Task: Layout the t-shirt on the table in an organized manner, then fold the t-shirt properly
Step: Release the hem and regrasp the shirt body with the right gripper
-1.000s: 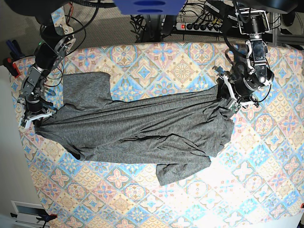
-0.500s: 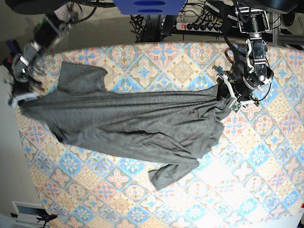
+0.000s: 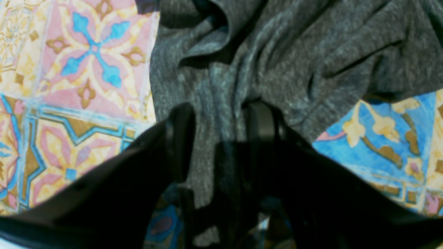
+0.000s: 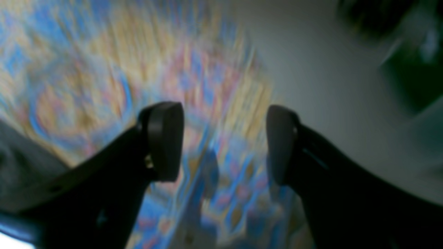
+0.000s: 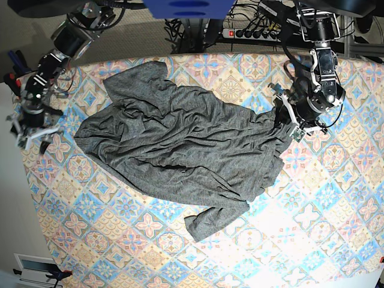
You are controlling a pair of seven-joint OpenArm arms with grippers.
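Note:
The dark grey t-shirt (image 5: pixel 180 150) lies rumpled across the tile-print table (image 5: pixel 312 228), one sleeve trailing toward the front. At its right end my left gripper (image 5: pixel 288 123) is shut on a bunch of the fabric. The left wrist view shows the grey knit (image 3: pixel 277 52) pinched between the two black fingers of that gripper (image 3: pixel 221 138). My right gripper (image 5: pixel 33 137) hovers at the table's left edge, apart from the shirt. Seen from its own wrist, the right gripper (image 4: pixel 223 141) stands open and holds nothing, with blurred table (image 4: pixel 104 69) behind it.
A power strip (image 5: pixel 252 33) and cables lie behind the table's far edge. A blue object (image 5: pixel 186 7) hangs over the back middle. Bare floor (image 5: pixel 15 228) runs along the table's left side.
The right gripper has opened and let go of the shirt. The shirt's left end has dropped and bunched toward the back of the table. The left gripper has stayed in place.

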